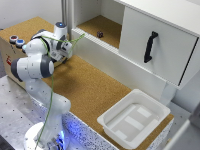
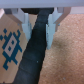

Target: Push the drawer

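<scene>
Wrist view alone shows open tool [image 2: 37, 27] straddling black handle [image 2: 31, 57] of small light-brown wooden drawer [image 2: 10, 47], exterior view hides contact, bare cork surface [image 1: 90, 90] beside.

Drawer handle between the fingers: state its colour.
Black; the long dark drawer handle on the light-brown wooden front shows best in the wrist view.

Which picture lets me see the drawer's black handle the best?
The wrist view. The black handle fills the middle, lying between the two fingers of the open pincer, next to the drawer front with its blue pattern. In the exterior view the arm hides the handle; only the wooden box shows.
</scene>
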{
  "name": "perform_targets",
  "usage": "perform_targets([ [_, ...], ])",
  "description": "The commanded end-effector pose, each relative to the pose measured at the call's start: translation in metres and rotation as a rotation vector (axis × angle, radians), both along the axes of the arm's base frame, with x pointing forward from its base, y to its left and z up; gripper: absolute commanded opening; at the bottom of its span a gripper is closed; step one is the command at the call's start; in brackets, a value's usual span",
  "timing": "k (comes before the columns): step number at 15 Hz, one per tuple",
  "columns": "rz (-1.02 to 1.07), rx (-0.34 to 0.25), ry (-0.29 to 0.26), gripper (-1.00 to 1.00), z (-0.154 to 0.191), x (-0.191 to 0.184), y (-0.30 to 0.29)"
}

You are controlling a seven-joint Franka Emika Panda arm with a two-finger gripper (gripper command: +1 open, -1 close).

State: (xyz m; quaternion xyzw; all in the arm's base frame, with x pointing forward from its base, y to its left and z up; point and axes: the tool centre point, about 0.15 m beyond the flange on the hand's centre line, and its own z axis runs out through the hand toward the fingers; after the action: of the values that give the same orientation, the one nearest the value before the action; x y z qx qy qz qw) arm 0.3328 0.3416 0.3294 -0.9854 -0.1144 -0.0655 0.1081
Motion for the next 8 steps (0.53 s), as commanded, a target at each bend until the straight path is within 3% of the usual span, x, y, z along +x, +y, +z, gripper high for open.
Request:
perform_targets([
  [1,-0.066,0.009,-0.006,1.0,0.023,0.014,0.012],
  [8,-0.167,0.001,-0.108,1.0,0.094,0.0,-0.024],
])
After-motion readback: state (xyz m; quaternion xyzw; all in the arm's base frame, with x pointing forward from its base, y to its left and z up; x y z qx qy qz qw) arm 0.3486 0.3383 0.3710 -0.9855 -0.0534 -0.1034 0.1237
